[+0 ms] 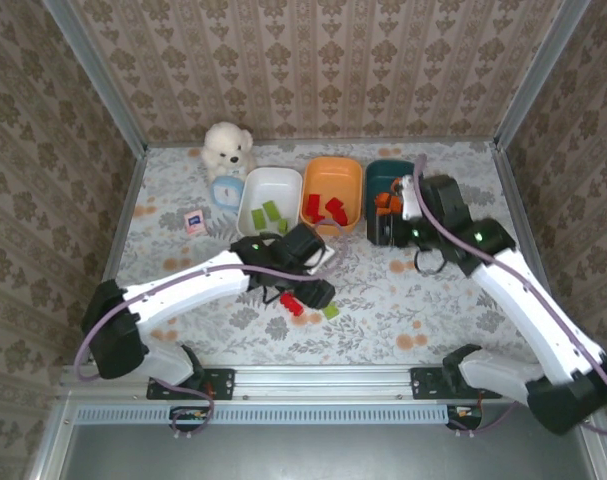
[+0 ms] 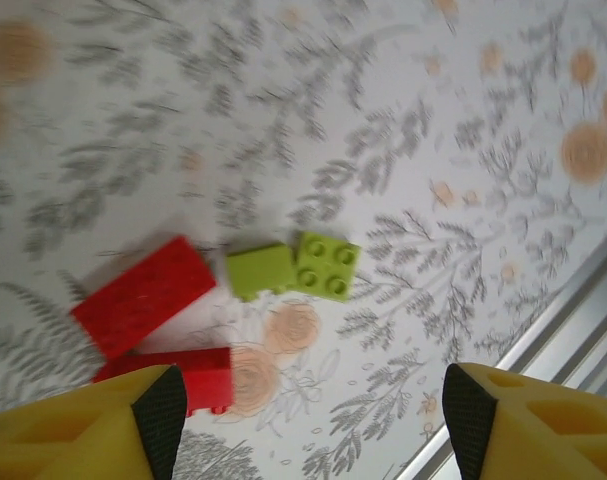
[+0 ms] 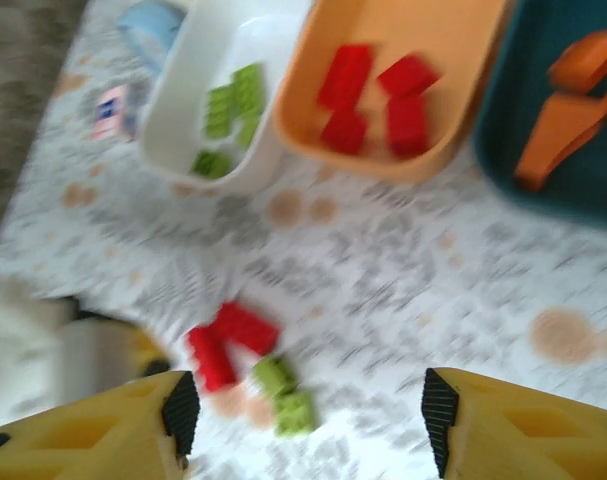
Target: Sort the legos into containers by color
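Left fingers [image 2: 83, 435] stand spread and empty above the desk [image 2: 433, 130]. Two green legos [image 2: 293, 268] lie ahead, between them, and two red legos [image 2: 143, 295] lie just beside one fingertip. Right fingers [image 3: 523, 430] are likewise spread and empty. The white dish [image 3: 173, 110], orange dish [image 3: 423, 165] and teal dish [image 3: 583, 190] lie well beyond them.

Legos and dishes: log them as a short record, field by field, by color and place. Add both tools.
white dish: light green legos
orange dish: red legos
teal dish: orange legos
unsorted: two loose red bricks, two loose green bricks
left tool: open, empty, facing the loose bricks
right tool: open, empty
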